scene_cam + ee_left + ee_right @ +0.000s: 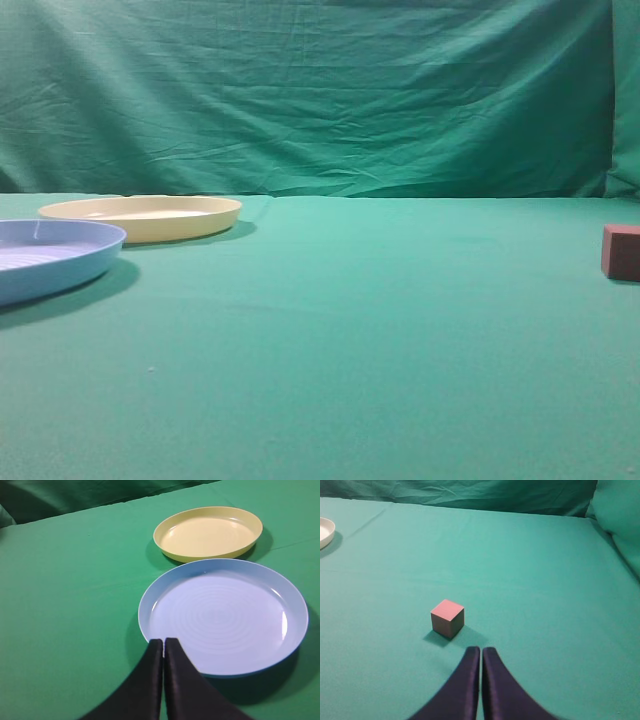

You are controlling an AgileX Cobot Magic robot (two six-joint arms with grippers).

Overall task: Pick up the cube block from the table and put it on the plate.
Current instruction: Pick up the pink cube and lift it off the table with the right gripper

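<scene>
Right now the cube [447, 618] sits alone on the table [535, 580], pink top face up, one corner toward the camera in the right wrist view. Right claw [481, 652] is clenched, fingers pressed together with only a thin seam between them, empty, tips near the cube but apart from it; cube lies at about 11 o'clock from the tips. In the exterior view the cube [621, 251] is at the far 3 o'clock edge, partly cut off by the frame, well apart from both plates.

Yellow plate [207, 533] rests on the table [70, 590] with nothing in it. Blue plate [222, 616], ribbed inside, lies just beside it, rims nearly touching in the left wrist view; yellow one at 12 o'clock of the blue. Left claw [163, 643] is also clenched, empty, tips over the blue plate's near rim at about 7 o'clock.

Exterior view: yellow plate [140, 217] at 9 o'clock, blue plate [50, 257] in front of it, cut off at left. Green backdrop [320, 90] behind. No claw shows in that view.
</scene>
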